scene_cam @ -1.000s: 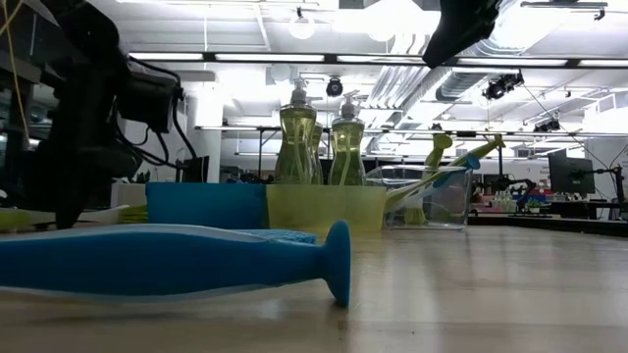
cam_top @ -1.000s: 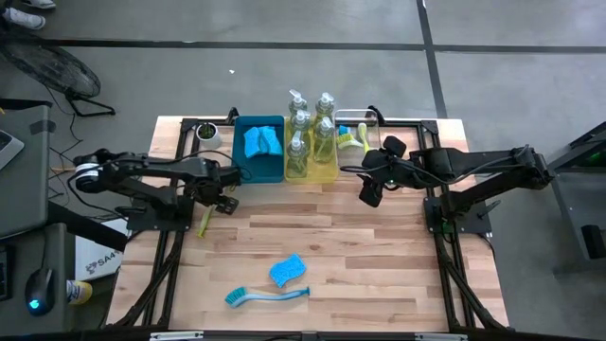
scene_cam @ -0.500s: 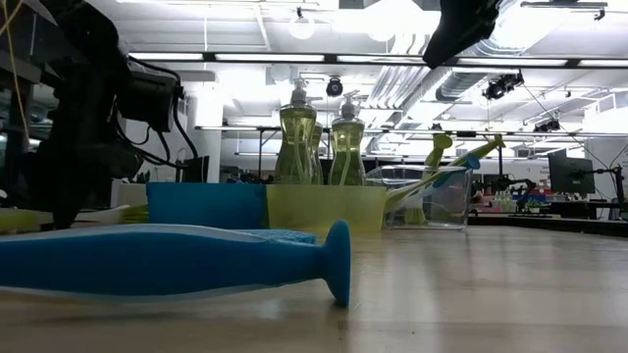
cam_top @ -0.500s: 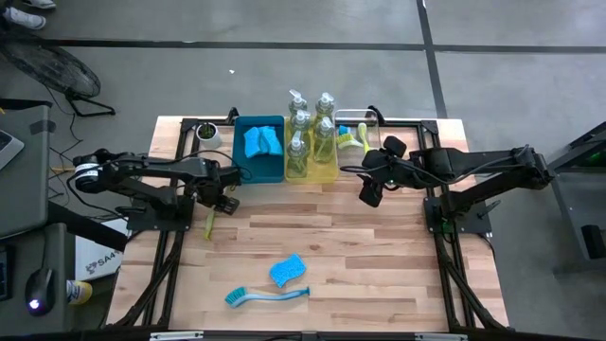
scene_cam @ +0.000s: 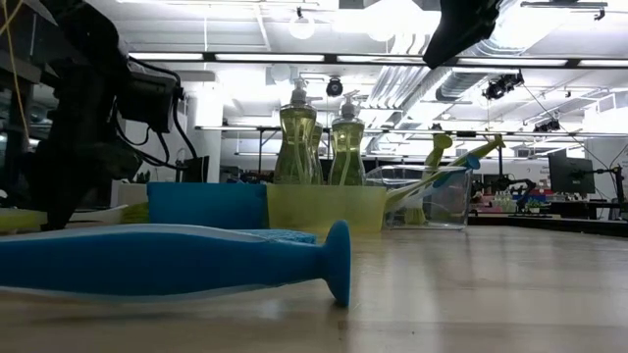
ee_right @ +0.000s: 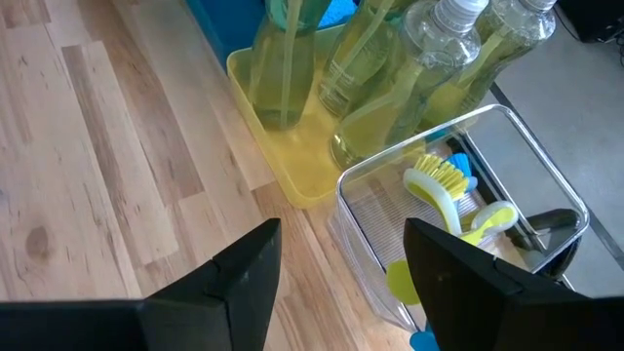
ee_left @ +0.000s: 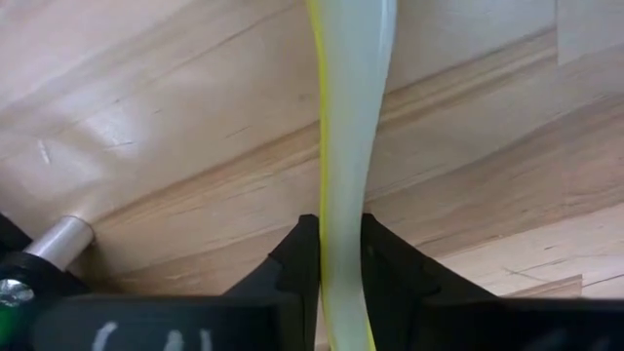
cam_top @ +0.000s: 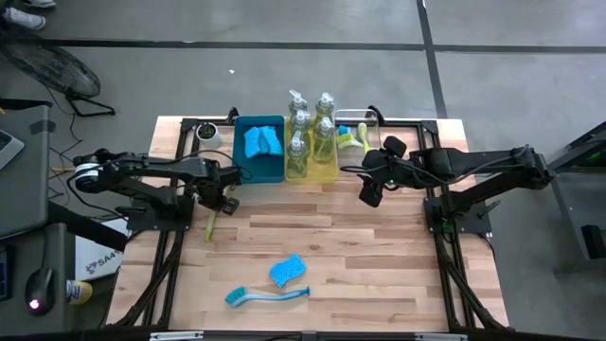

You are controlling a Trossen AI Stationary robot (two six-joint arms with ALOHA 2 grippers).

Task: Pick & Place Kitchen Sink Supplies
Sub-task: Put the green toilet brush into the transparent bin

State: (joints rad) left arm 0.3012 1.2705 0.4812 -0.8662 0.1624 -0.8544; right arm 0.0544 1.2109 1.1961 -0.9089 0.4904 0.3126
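Observation:
A yellow-green dish brush (cam_top: 208, 227) lies flat on the wooden table near its left edge. My left gripper (cam_top: 216, 201) points down over it and is shut on its handle. A blue dish brush (cam_top: 267, 296) and a blue sponge (cam_top: 288, 270) lie near the front edge. At the far edge, soap bottles (cam_top: 311, 142) stand in a yellow bin. My right gripper (cam_top: 369, 194) hangs open in the air in front of the bins, with nothing between its fingers (ee_right: 234, 283). My left gripper pinches the brush's pale yellow-green handle (ee_left: 341, 210) between its two fingers (ee_left: 302, 258). The fingers come from above, pointing down, and lie across the handle. The brush lies on the tabletop.
A blue bin (cam_top: 258, 166) with sponges, the yellow bin (cam_top: 327, 175) and a clear bin (ee_right: 526, 166) with brushes stand in a row at the far edge. A small white cup (cam_top: 207, 134) stands left of them. Bare wood lies in the middle of the table.
My left gripper has stayed in place over the yellow-green brush, and its fingers have shut on the handle. The brush has shifted slightly on the table under the gripper. My right gripper has kept still.

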